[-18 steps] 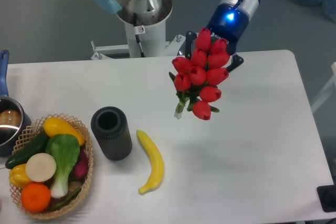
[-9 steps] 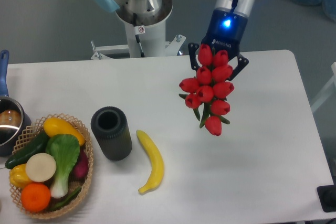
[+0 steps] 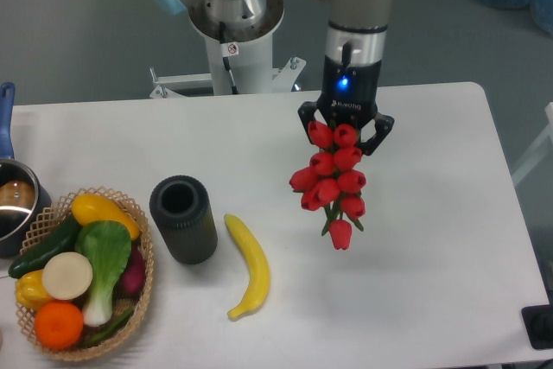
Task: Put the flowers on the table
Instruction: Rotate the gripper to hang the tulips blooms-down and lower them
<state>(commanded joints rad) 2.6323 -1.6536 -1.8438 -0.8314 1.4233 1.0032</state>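
The flowers (image 3: pixel 333 181), a bunch of red tulip buds with green leaves, hang in my gripper (image 3: pixel 344 134) above the middle right of the white table (image 3: pixel 432 248). The gripper points down at a slant and is shut on the top of the bunch. The buds trail down towards the table; the lowest bud is clear of it. The bound stems are partly hidden by the buds and the gripper.
A black cylindrical vase (image 3: pixel 183 219) stands left of centre with a yellow banana (image 3: pixel 248 266) beside it. A wicker basket (image 3: pixel 143 293) of vegetables and fruit sits at the front left. A pot (image 3: pixel 15 200) is at the left edge. The robot base (image 3: pixel 233 36) is behind.
The gripper has swung from a tilt to pointing more steeply down and has come lower and slightly forward, carrying the flowers down closer to the table.
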